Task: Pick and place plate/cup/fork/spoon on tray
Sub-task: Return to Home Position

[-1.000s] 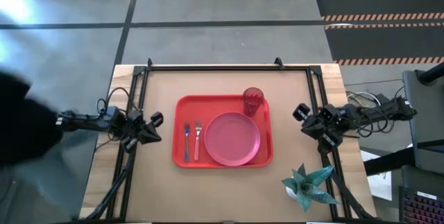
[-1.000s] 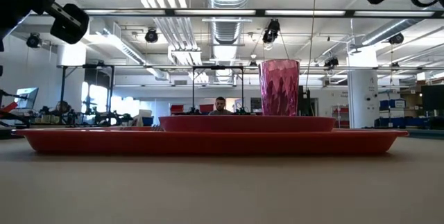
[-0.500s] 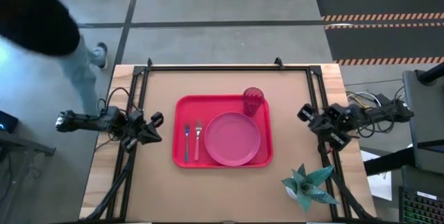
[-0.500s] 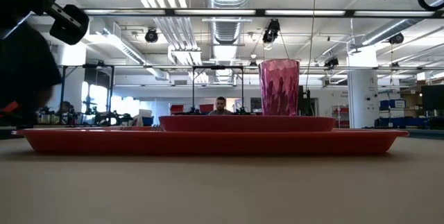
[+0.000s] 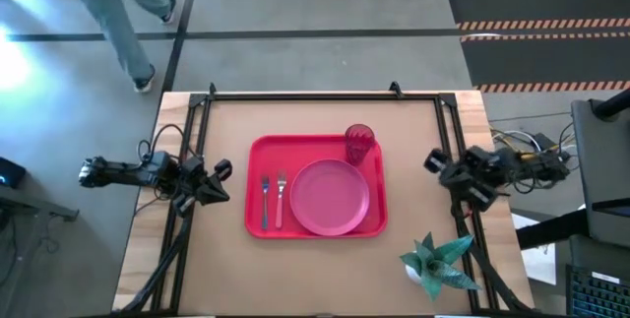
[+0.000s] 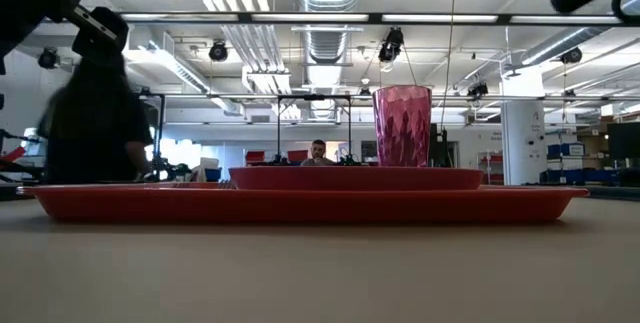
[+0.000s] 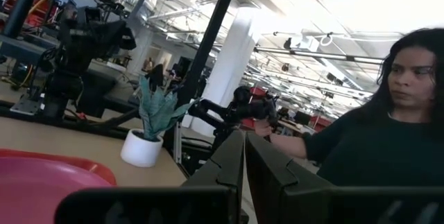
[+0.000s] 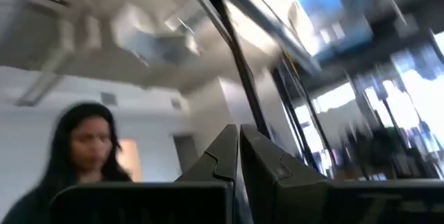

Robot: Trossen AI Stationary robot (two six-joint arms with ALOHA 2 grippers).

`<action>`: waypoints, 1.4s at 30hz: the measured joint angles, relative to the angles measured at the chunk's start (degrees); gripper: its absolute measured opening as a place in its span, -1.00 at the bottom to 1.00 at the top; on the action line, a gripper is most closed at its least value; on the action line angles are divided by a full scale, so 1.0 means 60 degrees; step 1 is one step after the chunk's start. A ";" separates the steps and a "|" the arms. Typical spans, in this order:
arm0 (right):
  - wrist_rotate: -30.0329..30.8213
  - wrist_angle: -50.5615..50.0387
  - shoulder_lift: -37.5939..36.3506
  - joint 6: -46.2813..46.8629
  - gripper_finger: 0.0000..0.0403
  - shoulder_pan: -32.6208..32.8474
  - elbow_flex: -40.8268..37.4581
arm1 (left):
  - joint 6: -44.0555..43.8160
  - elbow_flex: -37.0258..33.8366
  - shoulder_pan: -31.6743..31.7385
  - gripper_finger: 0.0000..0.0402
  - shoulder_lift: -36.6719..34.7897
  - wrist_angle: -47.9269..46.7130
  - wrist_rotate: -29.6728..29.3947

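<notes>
The red tray point(image 5: 258, 224) lies mid-table. On it rest the pink plate point(image 5: 331, 196), the dark-red cup point(image 5: 358, 145) standing upright at its far right corner, the red-handled fork point(image 5: 281, 198) and the dark-handled spoon point(image 5: 264, 200), side by side left of the plate. The low view shows the cup point(image 6: 402, 126) above the plate's rim point(image 6: 356, 177). My left gripper point(image 5: 222, 169) is shut and empty, raised at the table's left edge. My right gripper point(image 5: 431, 160) is shut and empty, raised at the right edge. Both point toward the tray.
A small potted green plant point(image 5: 434, 263) stands at the near right. A black frame point(image 5: 295, 95) runs along the far, left and right edges. A person point(image 5: 108, 3) walks beyond the far left corner. Bare tabletop surrounds the tray.
My right gripper has drawn back toward the table's right edge, still shut. A person has walked from the table's left side to beyond its far left corner. The things on the tray have kept still.
</notes>
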 joint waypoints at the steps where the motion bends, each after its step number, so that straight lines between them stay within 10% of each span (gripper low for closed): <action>1: 0.0049 -0.0398 0.0002 0.0176 -0.96 0.0000 -0.0023 | 0.0000 0.0000 0.0000 -1.00 0.0000 -0.0028 0.0002; 27: 0.1896 -1.1866 -0.0004 0.1503 -0.96 -0.0004 0.2881 | -0.0092 -0.0007 0.0000 -1.00 0.0038 -0.0940 -0.0008; 42: 0.1305 -0.8950 -0.0015 0.1867 -0.96 0.0000 0.1313 | -0.0517 -0.0007 0.0004 -1.00 -0.0015 -0.1469 -0.0113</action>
